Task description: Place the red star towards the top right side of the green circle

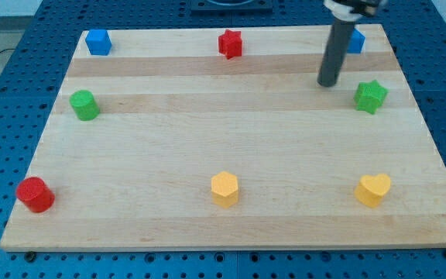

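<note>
Wooden board (231, 139) carries eight blocks. Rod near upright; my tip (328, 83) down, touching no block, no fingers on it. From tip: red star (230, 43) well left at top edge; green circle (84, 105) far left; green star (370, 96) just right; blue block (356, 41) behind rod, shape unclear. Nothing between star and circle.

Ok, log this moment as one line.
tip: top right, left of green star | red star: top centre, untouched | green circle: left
</note>
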`<act>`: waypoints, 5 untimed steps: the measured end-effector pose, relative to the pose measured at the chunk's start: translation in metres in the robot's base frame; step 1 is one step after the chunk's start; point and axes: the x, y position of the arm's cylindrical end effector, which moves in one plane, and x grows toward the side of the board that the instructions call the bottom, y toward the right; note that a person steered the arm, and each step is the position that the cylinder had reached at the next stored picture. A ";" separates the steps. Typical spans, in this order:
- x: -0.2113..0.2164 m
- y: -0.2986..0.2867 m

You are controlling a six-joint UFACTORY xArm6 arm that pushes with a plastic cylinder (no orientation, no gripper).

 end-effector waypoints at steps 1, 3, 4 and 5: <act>-0.048 -0.017; -0.093 -0.088; -0.100 -0.130; -0.087 -0.189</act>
